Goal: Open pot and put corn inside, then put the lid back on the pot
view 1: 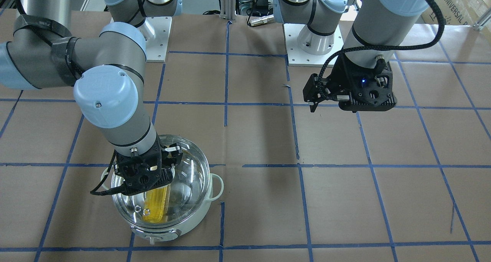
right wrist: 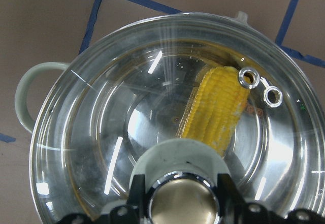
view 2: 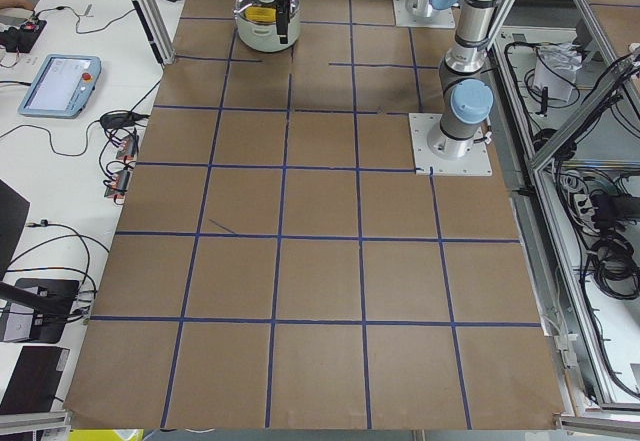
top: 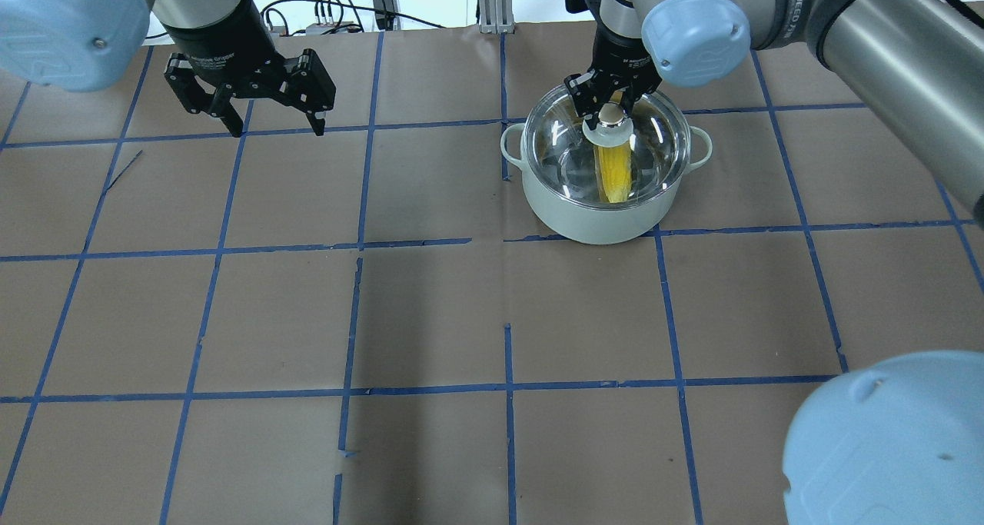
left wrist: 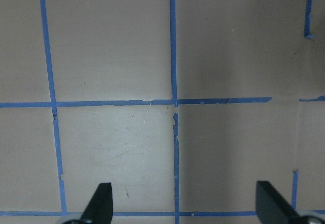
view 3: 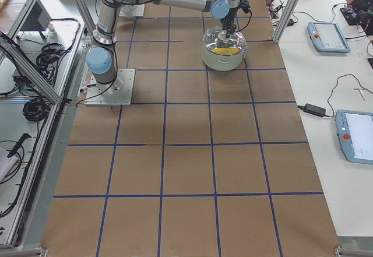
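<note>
our right fingers (right wrist: pixel 138 198) clench the knob (right wrist: pixel 183 203) straight beneath them, the lid (right wrist: pixel 101 132) seated on the pot (top: pixel 592 217) over the corn (right wrist: pixel 218 107), while our left fingers (left wrist: pixel 100 203) hang spread, well apart.

1. The pot (top: pixel 607 221) is the landmark. It stands upright on the table (top: pixel 430 317), in the robot's right half.
2. The lid (top: pixel 561 144) sits on the pot and covers its mouth, with the lid knob (right wrist: pixel 183 203) over the pot's centre.
3. The corn (top: pixel 615 171) lies inside the pot, beneath the lid. One end is below the lid's vent rings (right wrist: pixel 249 77).
4. The right gripper (top: pixel 613 110) is directly above the pot, with a finger against either side of the lid knob.
5. The left gripper (top: pixel 277 129) hangs over the table, well apart from the pot on the robot's left, with its fingers spread wide.
</note>
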You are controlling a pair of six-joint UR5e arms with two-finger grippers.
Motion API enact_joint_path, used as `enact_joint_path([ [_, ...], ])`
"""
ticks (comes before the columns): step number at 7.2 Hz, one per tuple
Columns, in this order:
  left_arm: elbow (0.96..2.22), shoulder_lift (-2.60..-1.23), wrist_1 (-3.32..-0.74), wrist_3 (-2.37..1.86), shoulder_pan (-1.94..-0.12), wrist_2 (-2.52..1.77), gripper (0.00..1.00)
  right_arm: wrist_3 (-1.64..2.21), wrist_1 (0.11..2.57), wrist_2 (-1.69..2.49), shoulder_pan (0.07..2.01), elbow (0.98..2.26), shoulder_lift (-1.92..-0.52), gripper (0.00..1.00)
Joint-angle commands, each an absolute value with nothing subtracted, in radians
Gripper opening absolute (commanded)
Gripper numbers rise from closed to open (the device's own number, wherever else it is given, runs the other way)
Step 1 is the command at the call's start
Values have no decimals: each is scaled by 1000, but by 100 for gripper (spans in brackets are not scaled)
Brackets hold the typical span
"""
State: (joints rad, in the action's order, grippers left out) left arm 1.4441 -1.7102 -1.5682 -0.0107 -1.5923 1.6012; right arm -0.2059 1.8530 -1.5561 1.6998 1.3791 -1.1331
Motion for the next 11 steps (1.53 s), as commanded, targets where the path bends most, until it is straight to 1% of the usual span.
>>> enact_joint_path([
  [1,1445,-1710,-1560,-11,-1592,1600,100,-184,1906,-1562,1700,1381,-1135,79],
  [2,1445,-1710,-1560,-11,-1592,1600,100,-180,1925,-1565,1700,1381,-1141,96],
  [3,1445,-1710,-1560,-11,-1592,1600,100,-178,1925,-1566,1700,1379,-1152,99],
  [5,1445,-1709,-1559,-11,-1592,1600,100,-178,1919,-1566,1697,1402,-1227,100],
  [6,1447,-1710,-1559,-12,-1592,1601,100,-178,1867,-1563,1684,1439,-1306,100],
  [8,1445,-1710,-1557,-11,-1592,1601,100,-181,1873,-1566,1672,1611,-1461,100],
  [9,1445,-1710,-1557,-12,-1592,1601,100,-187,1865,-1568,1642,1640,-1521,100],
  [11,1447,-1710,-1557,-12,-1592,1601,100,-189,1794,-1586,1576,1644,-1575,100],
])
